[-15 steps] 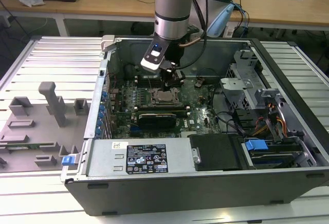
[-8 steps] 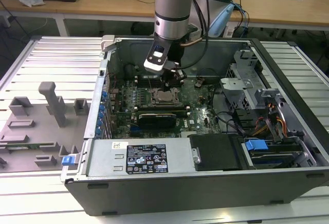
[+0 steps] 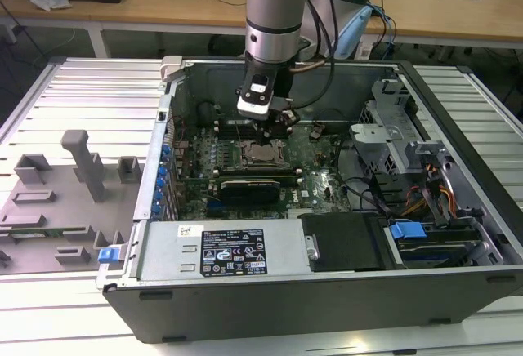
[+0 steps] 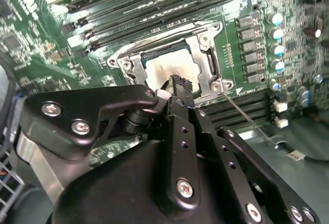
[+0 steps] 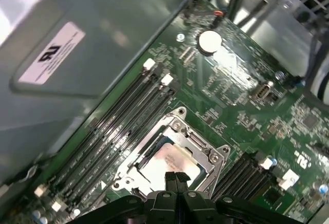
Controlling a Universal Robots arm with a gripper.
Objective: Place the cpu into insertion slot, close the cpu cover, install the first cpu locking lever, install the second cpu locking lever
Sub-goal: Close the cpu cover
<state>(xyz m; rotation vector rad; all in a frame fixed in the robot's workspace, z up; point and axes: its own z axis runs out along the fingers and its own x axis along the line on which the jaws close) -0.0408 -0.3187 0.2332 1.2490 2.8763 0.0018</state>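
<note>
The cpu point(image 4: 167, 70) lies flat in the insertion slot point(image 3: 263, 157) on the green motherboard, its pale metal top showing. The silver cpu cover point(image 4: 208, 59) lies down around it as a frame. In the first wrist view the cpu point(image 5: 165, 158) and cover point(image 5: 205, 154) sit just beyond my fingertips. My gripper point(image 5: 176, 176) is shut with nothing between its fingers. It hangs right over the cpu. Whether the gripper point(image 4: 179, 82) touches the chip I cannot tell. A thin locking lever point(image 4: 241, 112) sticks out at a slant beside the socket. In the exterior view the gripper point(image 3: 268, 134) is low inside the case.
The open computer case point(image 3: 327, 291) has tall metal walls around the board. Memory slots point(image 5: 128, 116) run alongside the socket. A black card point(image 3: 249, 186) lies in front of it. Drive cage and cables point(image 3: 425, 184) fill the exterior view's right. Grey fixtures point(image 3: 73, 168) stand outside on the left.
</note>
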